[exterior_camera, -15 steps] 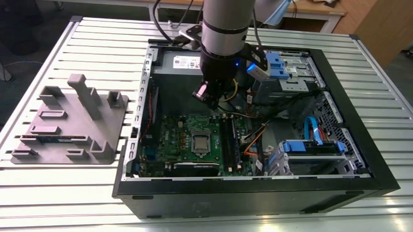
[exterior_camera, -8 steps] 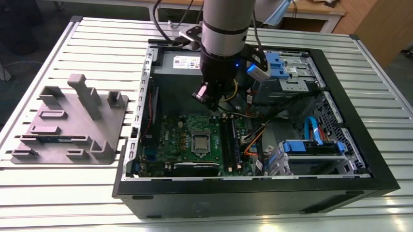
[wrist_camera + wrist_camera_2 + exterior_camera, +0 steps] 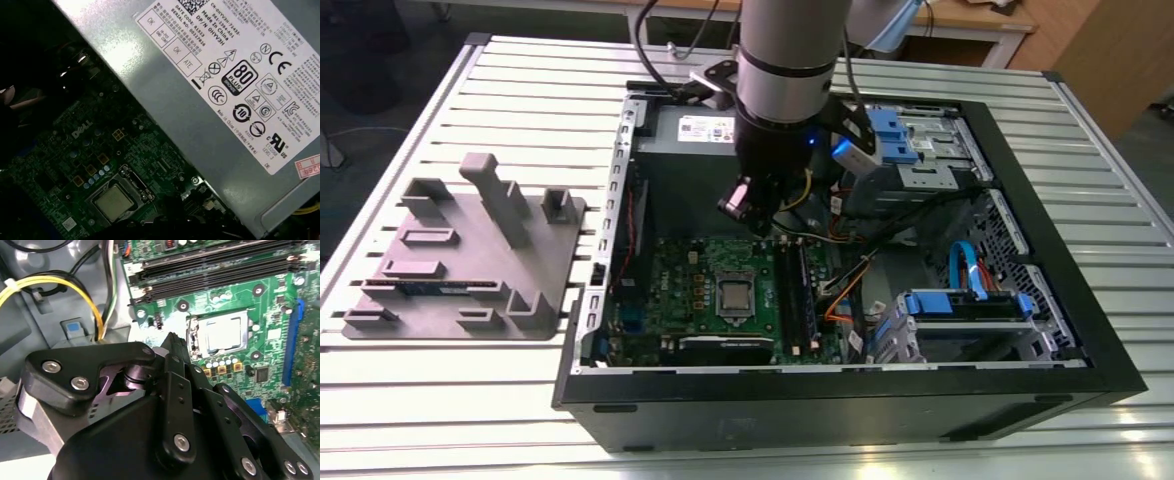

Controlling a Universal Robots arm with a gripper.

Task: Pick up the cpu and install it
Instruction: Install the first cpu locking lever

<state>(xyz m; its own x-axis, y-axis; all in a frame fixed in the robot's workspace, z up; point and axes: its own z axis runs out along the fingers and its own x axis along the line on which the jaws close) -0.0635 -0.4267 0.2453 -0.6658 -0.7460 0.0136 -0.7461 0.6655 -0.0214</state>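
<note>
Second wrist view: cpu (image 3: 223, 336) flat, face up

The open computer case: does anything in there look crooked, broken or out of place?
Nothing stands out. The cpu lies flat and square in its socket on the motherboard. The claw hangs above the board.

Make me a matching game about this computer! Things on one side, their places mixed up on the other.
Things
1. silvery square cpu chip
2. grey plastic holder block
3. blue plastic drive bracket
4. grey metal box with white label

Places
A. on the slatted metal table, outside the black computer case
B. in the socket on the green motherboard
C. against the case's far wall in the exterior view
D. inside the case, at the exterior view's right

Pairs: 1-B, 2-A, 3-D, 4-C
</note>
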